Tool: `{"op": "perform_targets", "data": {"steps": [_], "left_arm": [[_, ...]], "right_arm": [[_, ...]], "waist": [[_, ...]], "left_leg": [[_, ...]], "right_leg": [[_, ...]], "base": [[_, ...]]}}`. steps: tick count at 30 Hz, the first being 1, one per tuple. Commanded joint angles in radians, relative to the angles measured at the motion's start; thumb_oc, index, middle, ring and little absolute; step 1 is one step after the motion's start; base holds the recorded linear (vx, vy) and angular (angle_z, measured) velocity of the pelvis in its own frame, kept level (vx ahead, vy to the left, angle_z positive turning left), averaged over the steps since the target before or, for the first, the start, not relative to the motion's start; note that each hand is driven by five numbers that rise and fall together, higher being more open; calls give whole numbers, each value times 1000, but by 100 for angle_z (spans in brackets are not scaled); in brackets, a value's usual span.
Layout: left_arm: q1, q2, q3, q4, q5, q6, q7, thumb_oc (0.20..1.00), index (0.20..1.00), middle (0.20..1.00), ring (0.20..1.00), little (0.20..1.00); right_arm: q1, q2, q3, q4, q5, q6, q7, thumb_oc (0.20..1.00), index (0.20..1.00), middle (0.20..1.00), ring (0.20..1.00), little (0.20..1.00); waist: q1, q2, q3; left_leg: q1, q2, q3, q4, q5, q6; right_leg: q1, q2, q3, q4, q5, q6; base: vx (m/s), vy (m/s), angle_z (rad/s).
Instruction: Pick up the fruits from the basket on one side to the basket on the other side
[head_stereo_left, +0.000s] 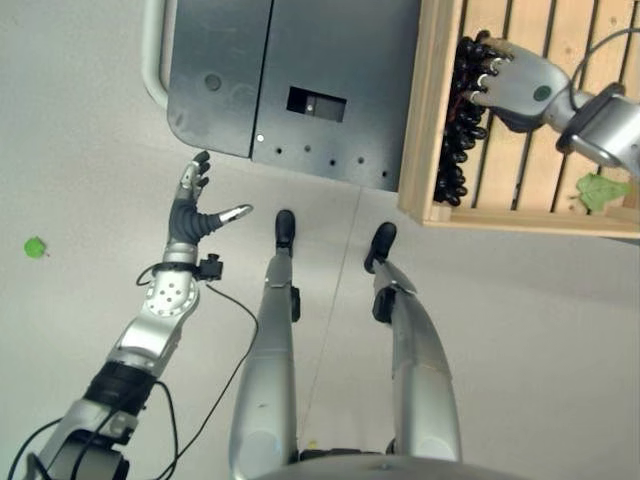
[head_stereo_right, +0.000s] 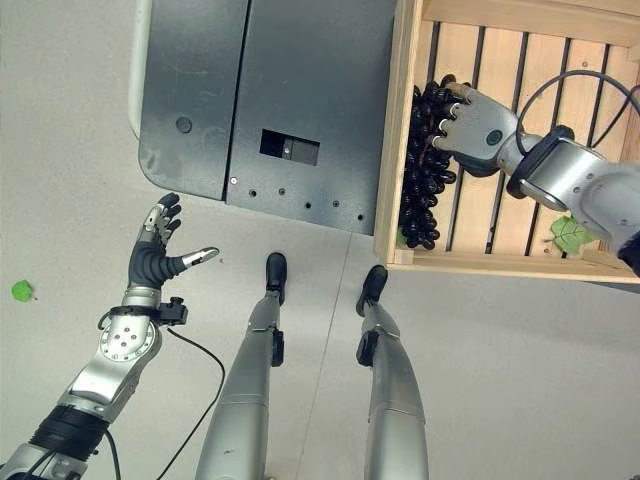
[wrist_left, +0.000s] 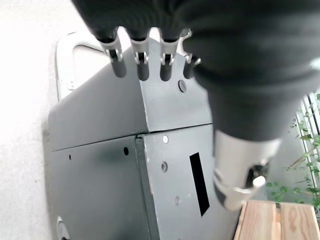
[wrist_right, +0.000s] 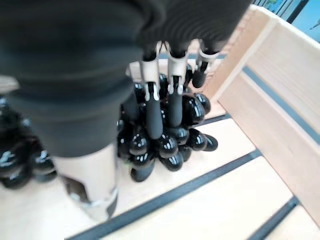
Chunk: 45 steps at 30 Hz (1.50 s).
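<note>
Because the bunch of dark grapes lay against the left wall of the slatted wooden crate, the right hand had its fingers spread open over it for lifting. The left hand hung open, idle, over the floor beside a grey cabinet.

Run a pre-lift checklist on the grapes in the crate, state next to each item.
1. Right hand on the black grapes: ok, fingers lie across the bunch.
2. Grip closed round the bunch: not ok, fingers are still spread open.
3. Bunch free of the wooden crate wall: not ok, it lies against the wall.
4. Left hand out of the way: ok, open over the floor.
5. Destination basket in sight: cannot tell.
</note>
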Motion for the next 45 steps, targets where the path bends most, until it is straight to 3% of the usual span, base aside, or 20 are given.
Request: {"op": "perform_targets", "data": {"steps": [1, 7, 22, 36, 45], "left_arm": [[45, 12, 55, -69, 33, -55, 11, 1000, 1000, 1000, 1000, 1000], [52, 18, 51, -77, 35, -58, 11, 1000, 1000, 1000, 1000, 1000], [54, 26, 46, -82, 32, -61, 13, 1000, 1000, 1000, 1000, 1000], [45, 24, 34, -79, 21, -60, 17, 1000, 1000, 1000, 1000, 1000], [18, 21, 13, -76, 4, -63, 16, 1000, 1000, 1000, 1000, 1000]], "right_arm": [[-9, -107, 36, -93, 72, -26, -44, 1000, 1000, 1000, 1000, 1000], [-11, -134, 48, -81, 74, -29, -67, 1000, 1000, 1000, 1000, 1000], [-39, -127, 66, -114, 101, -47, -79, 1000, 1000, 1000, 1000, 1000], [-68, -28, 77, -98, 110, -48, -60, 1000, 1000, 1000, 1000, 1000], [-111, 93, 120, 17, 82, -21, -44, 1000, 1000, 1000, 1000, 1000]], "waist": [[-40, 2, -3], [-47, -9, -3], [-45, -1, -3], [-30, 18, -3], [-15, 32, -3]], "left_leg": [[13, -20, -35, 27, -43, 18], [18, -18, -34, 27, -44, 17], [10, -20, -37, 34, -44, 17], [-6, -26, -40, 45, -46, 21], [-18, -30, -42, 53, -48, 23]], "right_leg": [[14, -12, 3, 2, -17, 124], [20, -11, 4, 2, -16, 124], [11, -10, 7, 9, -19, 123], [-2, -14, 8, 18, -19, 121], [-12, -15, 10, 25, -22, 119]], "base": [[0, 0, 0], [0, 0, 0], [0, 0, 0], [0, 0, 0], [0, 0, 0]]}}
